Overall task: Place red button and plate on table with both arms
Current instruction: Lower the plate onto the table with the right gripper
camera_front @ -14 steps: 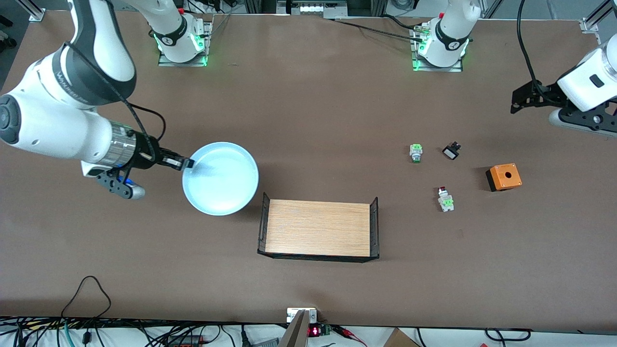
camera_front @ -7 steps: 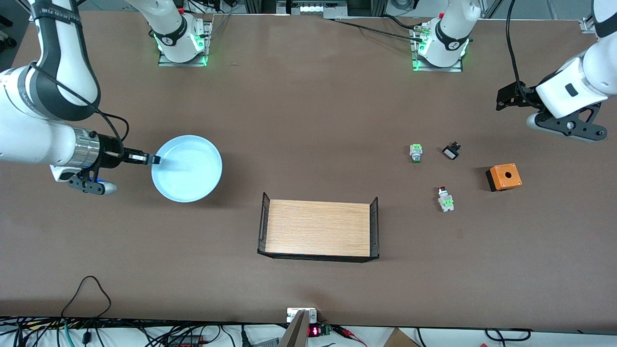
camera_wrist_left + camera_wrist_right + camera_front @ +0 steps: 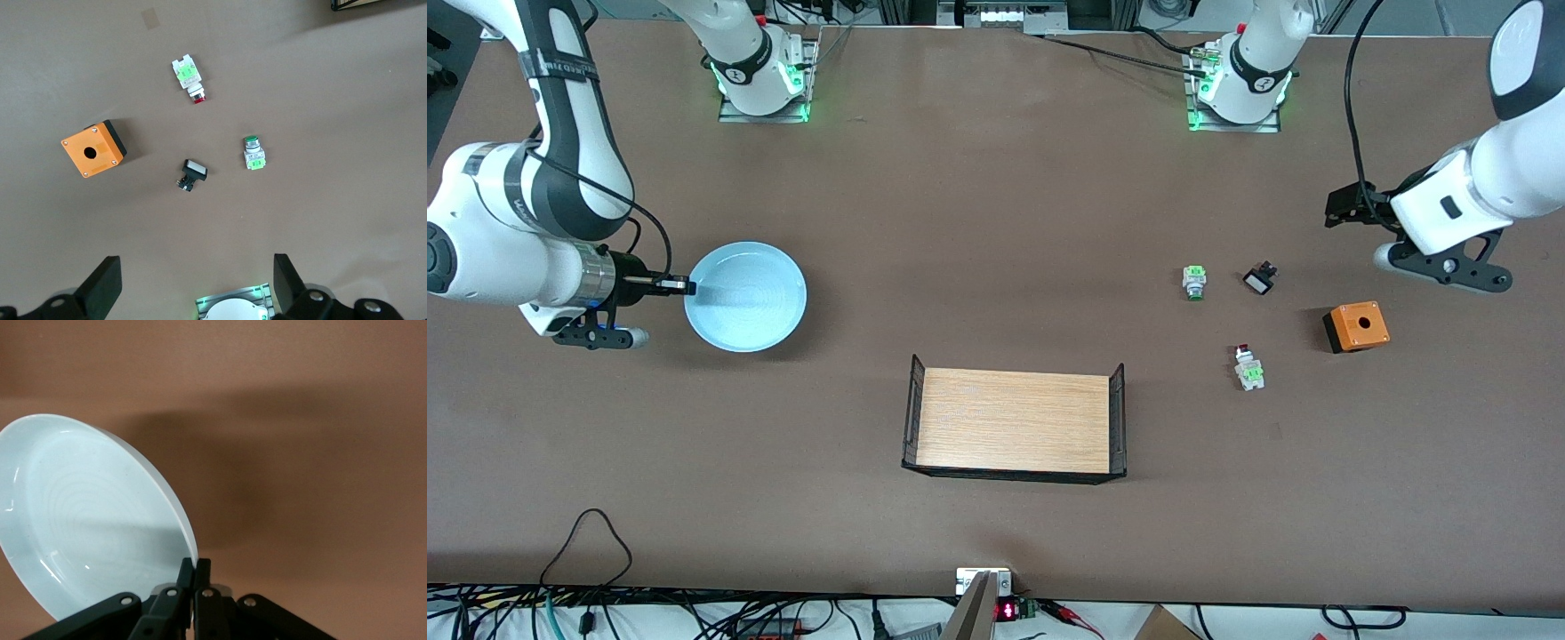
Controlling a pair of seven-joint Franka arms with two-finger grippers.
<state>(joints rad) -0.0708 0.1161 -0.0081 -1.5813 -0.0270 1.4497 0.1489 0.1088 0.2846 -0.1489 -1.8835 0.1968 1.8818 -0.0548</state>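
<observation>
Front view shows you half done: the red button [image 3: 1249, 366] lies on the table [image 3: 996, 222] below your spread, empty left gripper [image 3: 1347, 206]. Your right gripper [image 3: 685, 286] pinches the plate [image 3: 745, 296] rim, unreleased.

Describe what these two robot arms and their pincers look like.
Both arms are white with rounded segments and black joint bands. The right arm has a silver wrist collar, with a black cable looping along it to its black two-finger pincer, the right pincer. The left pincer is black too, fed by a black cable. Green lights glow at both bases.
</observation>
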